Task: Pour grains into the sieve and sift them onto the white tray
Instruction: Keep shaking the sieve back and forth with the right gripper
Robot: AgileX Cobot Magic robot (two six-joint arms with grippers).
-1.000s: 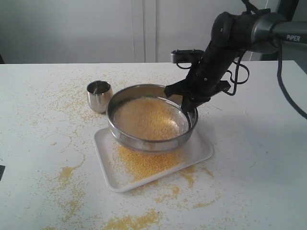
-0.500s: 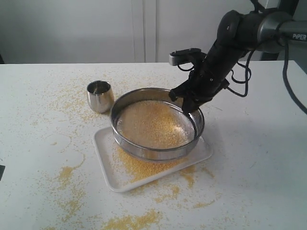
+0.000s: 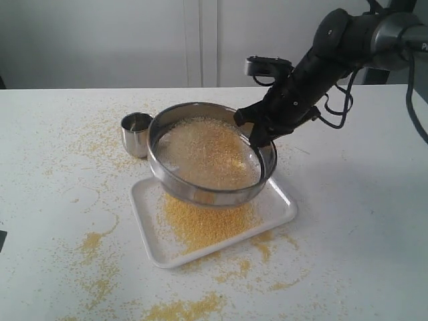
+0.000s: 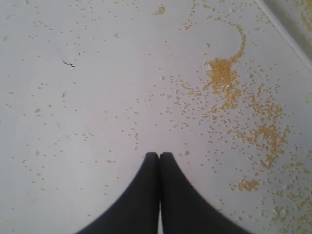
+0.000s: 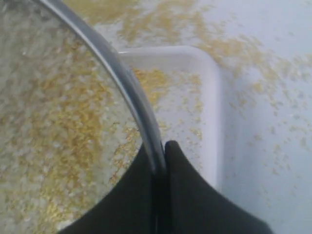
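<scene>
The round steel sieve point(image 3: 208, 157) hangs tilted above the white tray point(image 3: 274, 212), its left side raised. My right gripper point(image 3: 259, 142) is shut on the sieve's right rim point(image 5: 127, 92). Pale and yellow grains point(image 3: 207, 150) lie on the mesh. A heap of fine yellow meal point(image 3: 200, 224) sits on the tray under the sieve. In the right wrist view the tray's corner point(image 5: 209, 73) shows past the rim. My left gripper point(image 4: 159, 156) is shut with nothing in it, over a bare, grain-dotted stretch of table; it does not show in the exterior view.
A small steel cup point(image 3: 137, 132) stands upright just left of the sieve, close to its raised rim. Spilled yellow grains point(image 3: 97, 244) are scattered over the white table point(image 3: 348, 234) left of and in front of the tray.
The right arm has swung the sieve back and forth over the tray and now holds it higher, tilted with its left side raised near the cup. The yellow heap on the tray looks fuller.
</scene>
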